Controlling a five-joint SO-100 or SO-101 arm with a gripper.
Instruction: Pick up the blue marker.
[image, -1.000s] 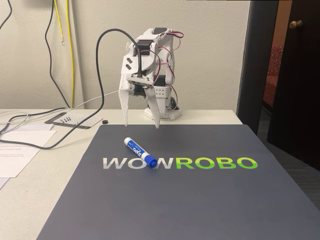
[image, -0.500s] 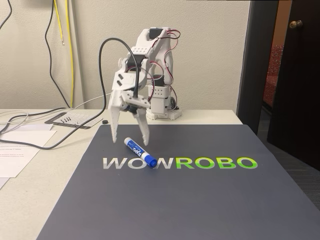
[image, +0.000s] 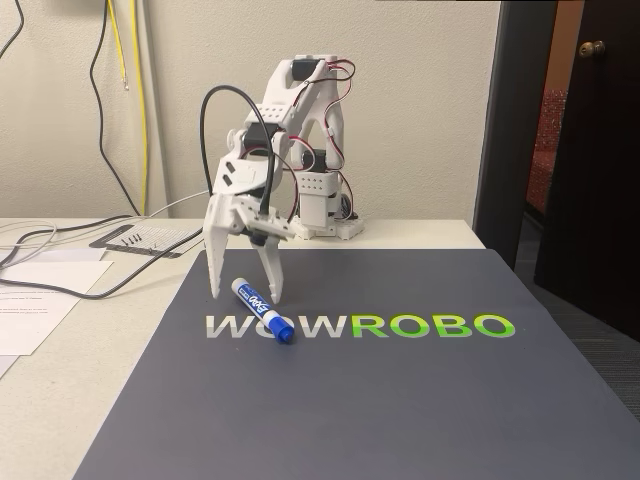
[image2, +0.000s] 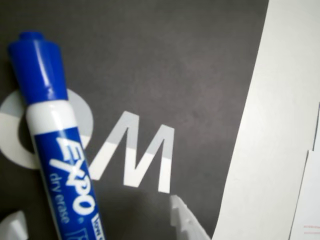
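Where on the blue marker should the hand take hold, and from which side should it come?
Grip the blue marker on its labelled barrel, probably near the middle, not the cap. It lies flat on the dark mat, so come from above, fingers either side across its length. The hand is open and straddles its white end.

Table: a pale tabletop (image: 90, 400), standing against a light wall.
Mat: a dark grey mat (image: 400, 400) lies flat over most of the table, printed WOWROBO in white and green.
Blue marker: the blue marker (image: 262, 311) lies on the mat across the first letters.
Papers: white sheets (image: 30, 305) on the left.
Cables: black cables (image: 60, 255) trail over the back left.
Arm base: the white arm's base (image: 325, 228) sits at the back edge.
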